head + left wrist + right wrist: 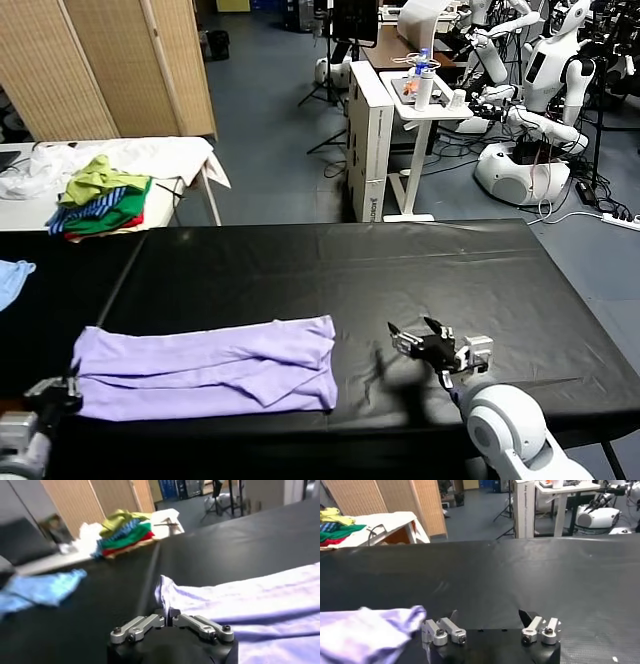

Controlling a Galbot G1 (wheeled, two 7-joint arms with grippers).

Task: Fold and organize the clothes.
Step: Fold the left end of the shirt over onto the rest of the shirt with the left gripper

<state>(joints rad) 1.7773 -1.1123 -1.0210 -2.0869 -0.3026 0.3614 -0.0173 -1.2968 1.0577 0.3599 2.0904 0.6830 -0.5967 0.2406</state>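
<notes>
The lavender T-shirt (210,365) lies folded into a long flat band on the black table (330,265), at the front left. My left gripper (55,395) is at the shirt's left end, low over the table. In the left wrist view it (168,614) is shut on a raised edge of the shirt (250,600). My right gripper (420,335) is open and empty just above the table, a little to the right of the shirt's right end. The right wrist view shows its jaws (487,616) spread wide, with the shirt's end (360,635) off to one side. No print shows.
A light blue cloth (12,275) lies at the table's far left edge. A heap of green, yellow and striped garments (100,195) sits on a white table (180,155) behind. A white cart (420,100) and parked robots (540,110) stand beyond the table.
</notes>
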